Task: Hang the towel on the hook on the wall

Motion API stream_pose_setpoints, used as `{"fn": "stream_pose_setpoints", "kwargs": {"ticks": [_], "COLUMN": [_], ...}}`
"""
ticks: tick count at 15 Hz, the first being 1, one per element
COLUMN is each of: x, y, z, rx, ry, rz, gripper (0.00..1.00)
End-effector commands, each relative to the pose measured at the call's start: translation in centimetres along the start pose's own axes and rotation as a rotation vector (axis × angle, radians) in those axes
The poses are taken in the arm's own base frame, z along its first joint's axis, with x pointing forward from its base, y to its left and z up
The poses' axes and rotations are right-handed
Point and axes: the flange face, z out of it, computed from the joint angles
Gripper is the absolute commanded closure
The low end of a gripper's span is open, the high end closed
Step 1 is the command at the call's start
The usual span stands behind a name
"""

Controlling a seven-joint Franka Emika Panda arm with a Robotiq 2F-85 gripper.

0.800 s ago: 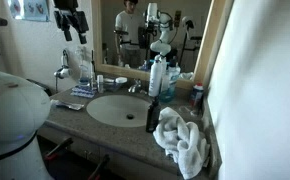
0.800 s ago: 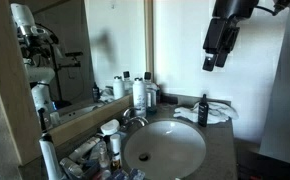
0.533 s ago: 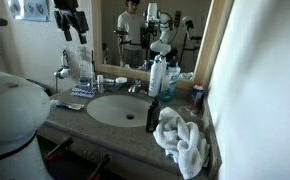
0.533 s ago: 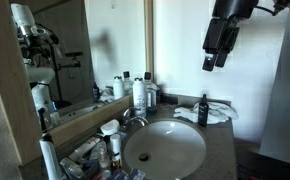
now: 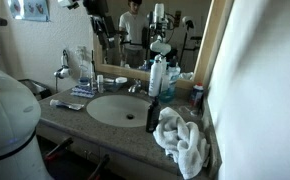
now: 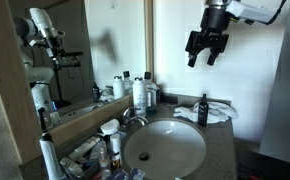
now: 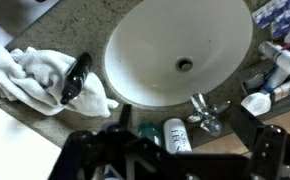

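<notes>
The white rumpled towel [image 5: 181, 140] lies on the counter to the right of the sink, by the off-white wall [image 5: 260, 80]. It also shows in an exterior view [image 6: 219, 111] and at the left of the wrist view [image 7: 30, 75]. A black bottle [image 7: 75, 78] stands against the towel. My gripper [image 6: 205, 52] is open and empty, high above the counter, well clear of the towel. In the wrist view its fingers [image 7: 175, 160] frame the faucet side of the sink [image 7: 175, 50]. No hook shows in any view.
The oval sink [image 5: 120, 108] is set in a granite counter [image 6: 225, 135]. Bottles and toiletries [image 5: 158, 75] crowd the back under the wood-framed mirror [image 5: 213, 40]. More toiletries [image 6: 100, 150] lie beside the faucet [image 7: 203, 110].
The arm has swung sideways above the sink and the gripper has turned, its open fingers now pointing down. The towel and bottles have not moved.
</notes>
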Motion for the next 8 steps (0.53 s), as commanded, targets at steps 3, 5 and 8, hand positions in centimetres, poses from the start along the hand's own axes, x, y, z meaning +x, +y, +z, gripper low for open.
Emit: {"fn": "stream_pose_setpoints", "kwargs": {"ticks": [3,5,8], "x": [5.8,6.9,7.9], "y": [4.6,6.8,10.0], "z": [2.3,2.8,3.5], "rx": [-0.070,-0.098,-0.129], "ry": [0.076,0.103,0.126], "rz": [0.297,0.403,0.528], "gripper": [0.00,0.00,0.00]}}
